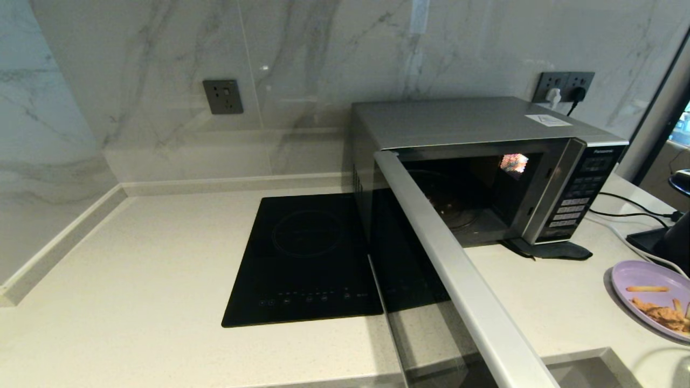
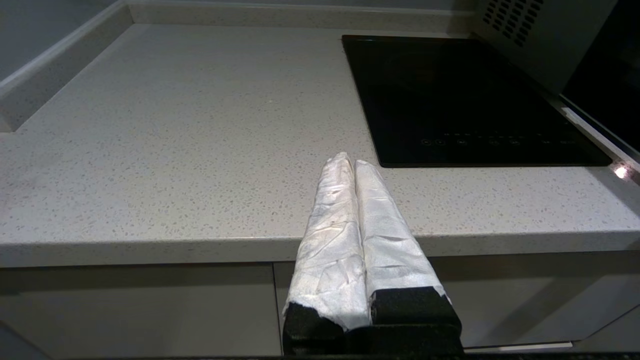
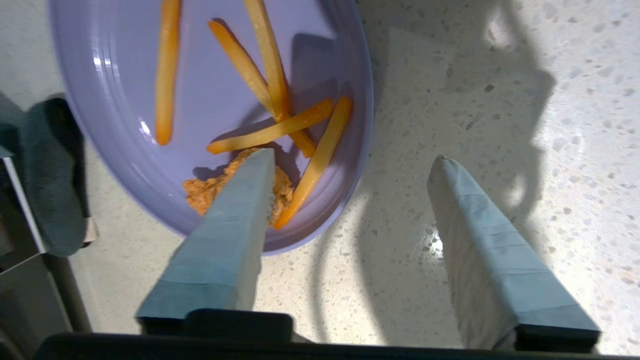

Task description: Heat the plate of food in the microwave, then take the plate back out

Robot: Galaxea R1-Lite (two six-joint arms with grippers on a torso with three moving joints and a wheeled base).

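Note:
The lilac plate (image 1: pixel 641 277) with orange fries and a brown breaded piece lies on the counter at the far right, in front of the microwave's button panel. The silver microwave (image 1: pixel 485 121) stands with its door (image 1: pixel 458 269) swung wide open towards me, and its dark cavity (image 1: pixel 474 207) holds nothing I can see. In the right wrist view my right gripper (image 3: pixel 352 156) hangs open just above the plate (image 3: pixel 115 100). One finger is over the breaded piece (image 3: pixel 205 189), the other over bare counter. My left gripper (image 2: pixel 350 161) is shut and empty at the counter's front edge, left of the hob.
A flat black induction hob (image 1: pixel 307 258) is set into the counter left of the microwave. A dark mat (image 1: pixel 555 250) sticks out under the microwave's front corner. Cables and a black object (image 1: pixel 655 237) lie behind the plate. The open door (image 2: pixel 607 75) stands beside the hob.

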